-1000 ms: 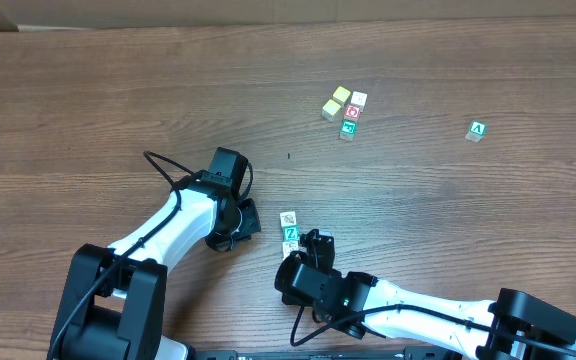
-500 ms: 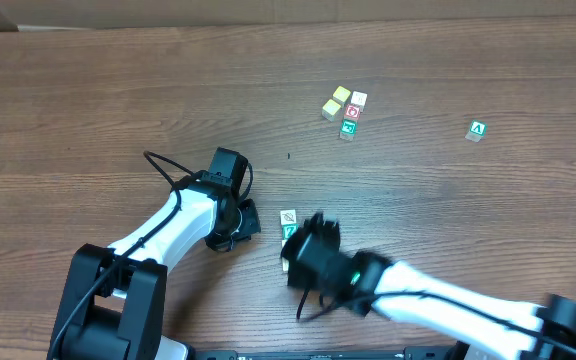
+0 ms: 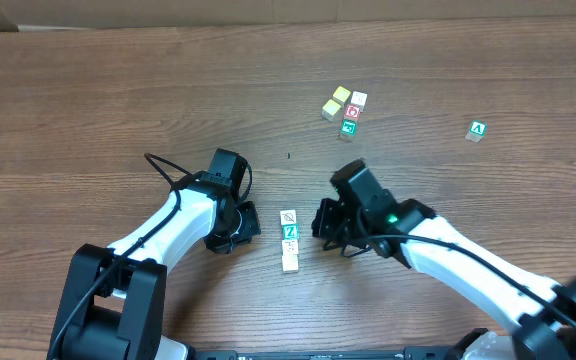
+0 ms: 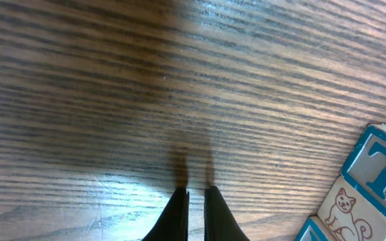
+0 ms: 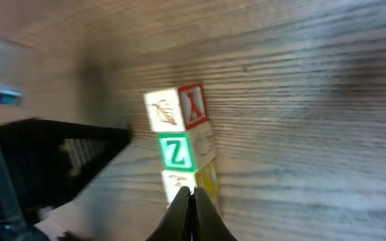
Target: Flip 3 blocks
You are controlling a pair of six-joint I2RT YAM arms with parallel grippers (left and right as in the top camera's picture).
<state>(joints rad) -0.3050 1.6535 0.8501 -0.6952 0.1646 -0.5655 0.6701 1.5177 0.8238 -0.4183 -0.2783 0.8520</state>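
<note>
Overhead, the blocks (image 3: 289, 240) sit in a touching row between left gripper (image 4: 196, 192) and right gripper (image 5: 194, 194), both pinched together and empty; a sideways poke could scatter rather than flip them

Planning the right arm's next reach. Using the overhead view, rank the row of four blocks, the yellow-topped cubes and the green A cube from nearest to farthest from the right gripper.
1. Row of four blocks: right beside the right gripper, on the left arm's side.
2. Yellow-topped cubes: farther up the table.
3. Green A cube: alone, far out to the right.
</note>
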